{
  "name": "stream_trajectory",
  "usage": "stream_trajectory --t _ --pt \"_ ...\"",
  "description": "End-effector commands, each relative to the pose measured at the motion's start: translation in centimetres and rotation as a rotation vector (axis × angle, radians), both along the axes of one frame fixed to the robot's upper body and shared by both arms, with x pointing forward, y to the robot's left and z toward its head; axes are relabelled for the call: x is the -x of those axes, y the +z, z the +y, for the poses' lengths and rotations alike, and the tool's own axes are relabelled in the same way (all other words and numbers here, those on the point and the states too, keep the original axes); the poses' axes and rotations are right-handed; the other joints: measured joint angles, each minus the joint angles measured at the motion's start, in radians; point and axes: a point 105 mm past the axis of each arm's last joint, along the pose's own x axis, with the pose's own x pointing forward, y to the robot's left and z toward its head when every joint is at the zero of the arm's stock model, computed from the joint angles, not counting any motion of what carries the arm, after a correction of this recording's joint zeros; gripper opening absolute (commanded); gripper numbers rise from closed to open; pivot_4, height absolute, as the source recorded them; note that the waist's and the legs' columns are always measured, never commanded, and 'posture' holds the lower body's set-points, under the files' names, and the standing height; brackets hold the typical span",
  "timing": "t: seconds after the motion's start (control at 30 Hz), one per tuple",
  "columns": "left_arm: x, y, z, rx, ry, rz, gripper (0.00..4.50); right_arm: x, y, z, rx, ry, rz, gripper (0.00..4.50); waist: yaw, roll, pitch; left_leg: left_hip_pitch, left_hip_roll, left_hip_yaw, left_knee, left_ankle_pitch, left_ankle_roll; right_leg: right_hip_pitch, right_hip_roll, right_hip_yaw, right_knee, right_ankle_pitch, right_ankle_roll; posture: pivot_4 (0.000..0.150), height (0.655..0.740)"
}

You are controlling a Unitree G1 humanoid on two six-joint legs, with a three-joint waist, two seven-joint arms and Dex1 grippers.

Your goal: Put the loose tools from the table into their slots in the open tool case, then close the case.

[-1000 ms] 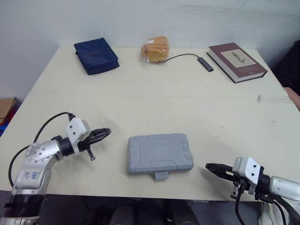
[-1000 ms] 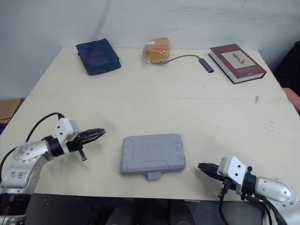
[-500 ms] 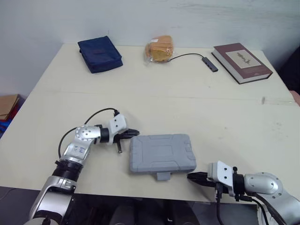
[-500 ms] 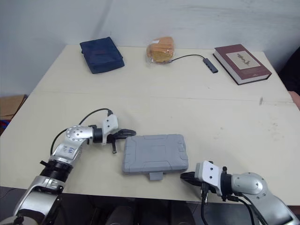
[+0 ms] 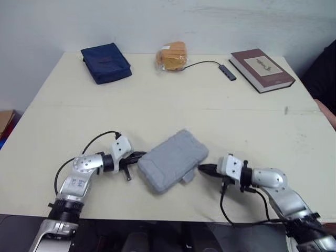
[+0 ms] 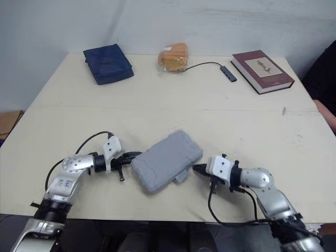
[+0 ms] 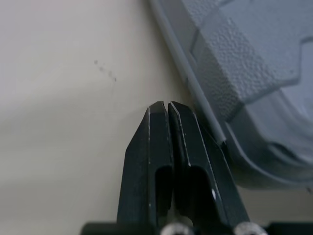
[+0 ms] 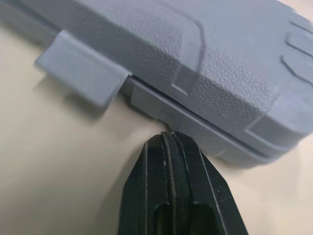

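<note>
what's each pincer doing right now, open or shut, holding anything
Left pincer: shut, holding nothing, tips beside the grey case.
Right pincer: shut, holding nothing, tips at the case's edge near its latch.

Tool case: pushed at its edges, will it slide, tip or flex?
Probably stiff: the tool case looks like a ribbed, moulded hard shell. Flat and low on the table, it should slide rather than tip. With the left gripper and right gripper at opposite sides, off-centre pushes likely spin it.

Stereo overhead, wrist views beside case [image 7: 254, 58]
</note>
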Motion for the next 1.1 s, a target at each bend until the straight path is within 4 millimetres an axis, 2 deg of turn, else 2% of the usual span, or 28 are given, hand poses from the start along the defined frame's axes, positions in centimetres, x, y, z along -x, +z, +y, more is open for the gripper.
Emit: stream_trajectory --t 0.03,0.1,0.13,0.2,0.23,0.27,0.33,0.4,0.5,0.57,0.63,0.7,0.8,0.9,1.03,1.1 --pt "0.7 1.2 -0.5 0.04 0.019 -0.042 0.07 -1.4 -0.4 -0.2 0.023 -0.027 0.001 0.0 0.0 0.0 0.0 0.0 0.0 0.0 0.0 0.0 0.0 0.0 0.0 0.0 0.0 0.0 0.0 0.15 0.74" --pt "0.7 0.7 0.0 0.012 0.078 -0.048 0.07 -2.4 0.0 -0.1 0.021 -0.041 -0.014 0.0 0.0 0.0 0.0 -0.001 0.0 0.0 0.0 0.0 0.0 0.0 0.0 -0.001 -0.001 0.0 0.0 0.15 0.74" --pt "0.0 0.3 1.2 -0.05 0.158 -0.063 0.07 -2.7 -0.1 -0.3 0.028 -0.053 -0.012 0.0 0.0 0.0 0.0 -0.001 0.0 -0.001 0.0 0.0 0.0 0.0 0.0 -0.001 -0.001 0.0 0.0 0.15 0.74" --pt "-2.0 1.6 3.8 -0.081 0.335 -0.138 0.07 -2.7 -0.2 -0.7 0.052 -0.057 -0.025 0.0 0.002 0.0 0.0 -0.001 0.0 -0.001 0.0 0.0 0.0 0.0 0.0 -0.001 -0.001 0.0 0.0 0.15 0.74" --pt "-2.4 2.9 4.2 -0.048 0.359 -0.17 0.07 -2.4 -0.2 -1.0 0.055 -0.058 -0.022 0.0 0.002 0.0 0.0 -0.001 0.0 -0.001 0.0 0.0 0.0 0.0 0.0 -0.002 -0.001 0.0 0.0 0.15 0.74" --pt "-2.5 4.2 3.9 -0.004 0.334 -0.196 0.07 -2.1 -0.3 -1.4 0.063 -0.059 -0.025 0.0 0.003 0.0 0.0 -0.001 0.0 -0.001 0.0 0.0 0.0 0.0 0.0 -0.002 0.0 0.0 0.0 0.15 0.74" --pt "-0.1 6.3 0.7 0.073 0.068 -0.175 0.07 -1.5 0.1 -2.3 0.065 -0.073 -0.039 0.0 0.008 0.001 0.0 -0.002 0.0 -0.002 0.0 0.0 0.0 -0.001 0.0 -0.003 -0.001 0.0 0.0 0.15 0.74" --pt "1.5 7.6 -1.1 0.024 -0.123 -0.183 0.07 -0.9 1.1 -3.1 0.022 -0.102 -0.064 0.0 0.015 0.001 0.0 -0.004 -0.001 -0.002 0.0 0.0 -0.001 -0.001 -0.002 -0.003 -0.003 0.0 0.0 0.15 0.74" --pt "1.5 10.0 -3.4 0.078 -0.228 -0.212 0.07 0.0 2.2 -3.6 -0.026 -0.142 -0.084 0.0 0.03 0.002 0.001 -0.006 -0.002 -0.002 0.0 0.001 -0.003 0.0 -0.003 -0.004 -0.006 0.0 0.0 0.15 0.74" --pt "1.7 10.2 -4.3 0.069 -0.281 -0.21 0.07 0.5 2.3 -3.5 -0.033 -0.141 -0.092 0.0 0.026 0.004 0.002 -0.007 -0.002 -0.002 0.001 0.0 -0.003 0.0 -0.002 -0.003 -0.008 0.001 0.001 0.15 0.74" --pt "1.6 9.9 -5.0 0.051 -0.304 -0.201 0.07 1.0 2.3 -3.5 -0.038 -0.143 -0.087 0.0 0.019 0.005 0.003 -0.006 -0.002 -0.001 0.0 0.0 -0.003 0.0 -0.001 -0.002 -0.008 0.001 0.001 0.15 0.74" --pt "0.5 7.2 -7.0 -0.043 -0.348 -0.113 0.07 2.1 3.1 -2.5 -0.073 -0.119 -0.11 0.0 0.023 0.006 0.003 -0.005 -0.001 0.0 -0.001 0.0 -0.002 -0.001 0.001 -0.002 -0.006 0.001 0.001 0.15 0.74" --pt "-0.3 5.7 -9.1 -0.058 -0.373 -0.039 0.07 3.5 3.5 -0.1 -0.1 -0.048 -0.104 0.0 0.025 0.006 0.003 -0.004 -0.002 -0.001 0.0 0.001 -0.001 -0.001 0.002 -0.002 -0.002 0.001 0.001 0.15 0.74" --pt "-0.7 2.5 -9.3 -0.242 -0.38 0.026 0.07 3.6 4.1 0.8 -0.097 -0.036 -0.141 0.0 0.021 0.005 0.004 -0.004 -0.001 0.0 0.001 0.001 -0.001 -0.002 0.004 0.0 -0.001 0.001 0.001 0.15 0.74" --pt "-1.3 1.0 -9.4 -0.315 -0.353 0.042 0.07 3.3 3.6 0.9 -0.058 -0.027 -0.13 0.0 0.026 0.005 0.002 -0.002 -0.002 0.001 0.001 0.0 0.0 0.0 0.003 0.0 -0.002 0.0 0.002 0.15 0.74" --pt "-1.3 0.8 -9.5 -0.296 -0.337 0.062 0.07 3.2 3.3 1.0 -0.047 -0.024 -0.122 0.0 0.026 0.005 0.002 -0.002 -0.002 0.0 0.001 0.0 0.0 0.001 0.003 0.0 -0.002 0.0 0.001 0.15 0.74"
